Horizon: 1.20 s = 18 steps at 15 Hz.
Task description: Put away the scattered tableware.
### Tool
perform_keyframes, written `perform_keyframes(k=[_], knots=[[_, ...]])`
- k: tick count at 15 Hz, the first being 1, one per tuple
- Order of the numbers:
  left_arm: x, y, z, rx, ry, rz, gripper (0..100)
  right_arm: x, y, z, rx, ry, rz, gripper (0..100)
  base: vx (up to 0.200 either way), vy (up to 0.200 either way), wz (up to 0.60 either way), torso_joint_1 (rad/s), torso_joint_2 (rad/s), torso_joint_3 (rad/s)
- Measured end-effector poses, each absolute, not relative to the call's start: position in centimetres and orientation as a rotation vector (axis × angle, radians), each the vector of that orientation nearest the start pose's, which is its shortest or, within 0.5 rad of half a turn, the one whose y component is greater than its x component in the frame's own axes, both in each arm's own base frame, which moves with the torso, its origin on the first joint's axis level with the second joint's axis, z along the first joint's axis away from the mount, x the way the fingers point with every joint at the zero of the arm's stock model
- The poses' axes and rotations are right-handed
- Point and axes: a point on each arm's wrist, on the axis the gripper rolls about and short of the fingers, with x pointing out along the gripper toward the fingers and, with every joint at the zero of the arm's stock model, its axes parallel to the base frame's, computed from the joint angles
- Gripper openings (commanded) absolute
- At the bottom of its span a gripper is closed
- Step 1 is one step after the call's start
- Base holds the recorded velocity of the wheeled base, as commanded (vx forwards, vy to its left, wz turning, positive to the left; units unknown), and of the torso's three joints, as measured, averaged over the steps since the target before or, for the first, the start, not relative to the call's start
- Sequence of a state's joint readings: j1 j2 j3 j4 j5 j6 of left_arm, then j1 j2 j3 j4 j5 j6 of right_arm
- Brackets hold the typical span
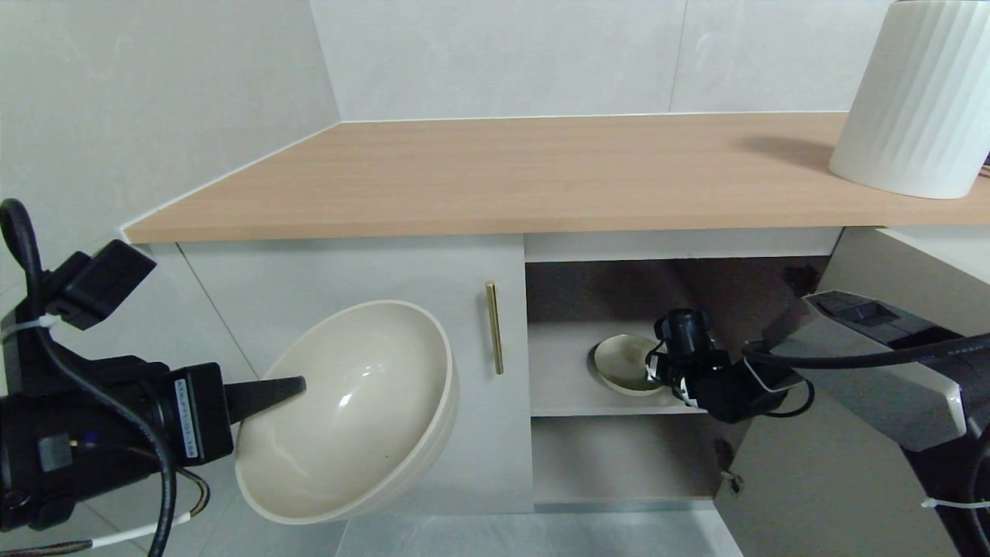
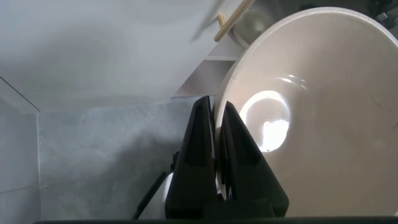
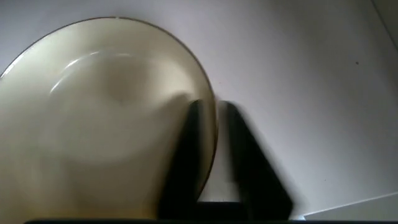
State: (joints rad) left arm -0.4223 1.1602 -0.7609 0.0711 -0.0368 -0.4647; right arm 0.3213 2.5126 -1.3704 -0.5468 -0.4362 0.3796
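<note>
- Cream ceramic bowl (image 1: 356, 410), large and deep, hangs tilted before the closed grey cabinet door (image 1: 348, 271), its rim clenched in my left gripper (image 1: 298, 384).
- Small cream saucer (image 1: 623, 362) sits on the upper shelf (image 1: 564, 379) of the open cabinet compartment. My right gripper (image 1: 657, 367) is at its rim, and I cannot tell whether it grips or has let go.
- Step in hand, as I judge it: seating the saucer. Done well, I set it flat, well back from the shelf edge, release only once it rests, then draw straight out without dragging the rim.
- Meanwhile the bowl should stay clear of the slim brass handle (image 1: 494, 327).
</note>
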Motion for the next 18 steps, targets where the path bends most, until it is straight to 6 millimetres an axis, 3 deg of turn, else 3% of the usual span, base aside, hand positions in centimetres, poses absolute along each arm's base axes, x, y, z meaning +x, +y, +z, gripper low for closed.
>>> perform_keyframes(k=[5, 9, 12, 15, 18], knots=[[15.0, -6.9, 22.8, -0.271, 0.553, -0.35, 0, 44.1, 13.6, 0.0, 0.177, 0.521, -0.217, 100, 0.0, 0.0, 0.0, 0.0, 0.0, 0.0], [17.3, -8.0, 22.4, -0.201, 0.502, -0.369, 0, 41.4, 13.8, 4.0, 0.211, 0.536, -0.108, 100, 0.0, 0.0, 0.0, 0.0, 0.0, 0.0], [19.8, -9.3, 20.8, -0.122, 0.522, -0.375, 0, 37.3, 14.8, 9.0, 0.226, 0.592, 0.07, 100, 0.0, 0.0, 0.0, 0.0, 0.0, 0.0], [21.9, -10.6, 18.2, -0.073, 0.595, -0.337, 0, 31.3, 16.8, 13.7, 0.185, 0.704, 0.236, 100, 0.0, 0.0, 0.0, 0.0, 0.0, 0.0], [22.9, -13.0, 15.7, -0.044, 0.63, -0.334, 0, 26.3, 19.1, 16.8, 0.138, 0.728, 0.374, 100, 0.0, 0.0, 0.0, 0.0, 0.0, 0.0]])
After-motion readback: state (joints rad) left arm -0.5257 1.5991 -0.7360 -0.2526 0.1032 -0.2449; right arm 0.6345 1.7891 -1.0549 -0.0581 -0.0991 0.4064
